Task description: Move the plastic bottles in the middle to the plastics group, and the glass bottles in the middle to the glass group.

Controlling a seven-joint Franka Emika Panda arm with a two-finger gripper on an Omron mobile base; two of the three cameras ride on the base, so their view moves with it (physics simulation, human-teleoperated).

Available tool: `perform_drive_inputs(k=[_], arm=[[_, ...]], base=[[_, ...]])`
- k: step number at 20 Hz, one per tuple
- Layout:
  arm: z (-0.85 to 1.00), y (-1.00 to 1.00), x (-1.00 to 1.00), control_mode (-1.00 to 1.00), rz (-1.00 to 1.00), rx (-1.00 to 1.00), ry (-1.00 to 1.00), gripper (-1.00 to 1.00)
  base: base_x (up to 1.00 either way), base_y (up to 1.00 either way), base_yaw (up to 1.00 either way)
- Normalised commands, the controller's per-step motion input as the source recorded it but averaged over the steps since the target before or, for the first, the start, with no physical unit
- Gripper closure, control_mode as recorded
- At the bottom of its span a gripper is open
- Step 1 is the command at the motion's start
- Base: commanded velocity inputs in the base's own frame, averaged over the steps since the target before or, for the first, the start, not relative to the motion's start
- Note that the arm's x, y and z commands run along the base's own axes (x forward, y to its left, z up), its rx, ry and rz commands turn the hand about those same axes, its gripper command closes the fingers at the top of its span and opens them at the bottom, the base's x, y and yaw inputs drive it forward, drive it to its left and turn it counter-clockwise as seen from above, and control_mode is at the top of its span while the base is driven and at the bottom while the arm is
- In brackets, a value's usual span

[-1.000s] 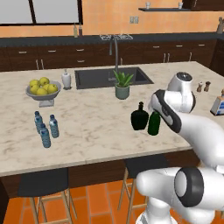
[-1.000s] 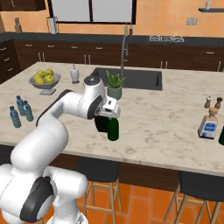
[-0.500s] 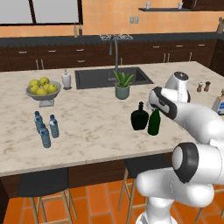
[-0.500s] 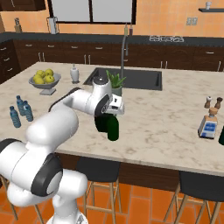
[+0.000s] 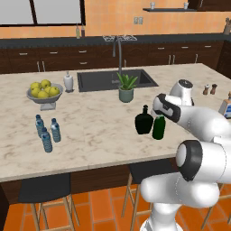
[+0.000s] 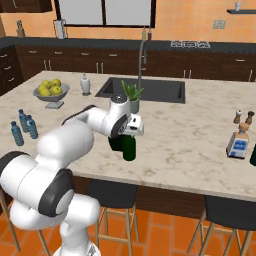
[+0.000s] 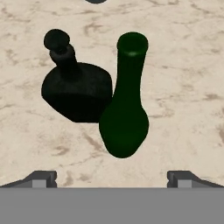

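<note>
While the white arm's two-finger gripper (image 7: 112,177) hovers above the marble island counter (image 5: 94,122), its jaws stand fully apart and grasp nothing. Directly beneath it, near the counter's front edge, stand 2 glass bottles touching or almost so: a squat round-bodied black flask with a stopper (image 7: 74,87) and a taller slender dark green bottle (image 7: 126,105). Well apart, toward the counter's left end, 3 small clear water bottles with blue labels and caps (image 5: 47,132) cluster together. Behind those sits a grey bowl of yellow fruit (image 5: 43,92).
</note>
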Motion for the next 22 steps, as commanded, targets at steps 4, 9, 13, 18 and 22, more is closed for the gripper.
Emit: perform_drive_inputs(k=[4,9,13,18,22], arm=[[-0.11,-0.13,0.23,-1.00,0.04,0.00,0.00,-1.00],[-0.10,-0.04,0.22,-1.00,0.07,0.00,0.00,-1.00],[-0.15,0.00,0.07,-1.00,0.09,0.00,0.00,-1.00],[-0.13,0.00,0.06,-1.00,0.07,0.00,0.00,-1.00],[-0.07,0.00,0.09,-1.00,0.04,0.00,0.00,-1.00]], base=[[0.00,0.00,0.00],[0.00,0.00,0.00],[0.00,0.00,0.00],[0.00,0.00,0.00],[0.00,0.00,0.00]])
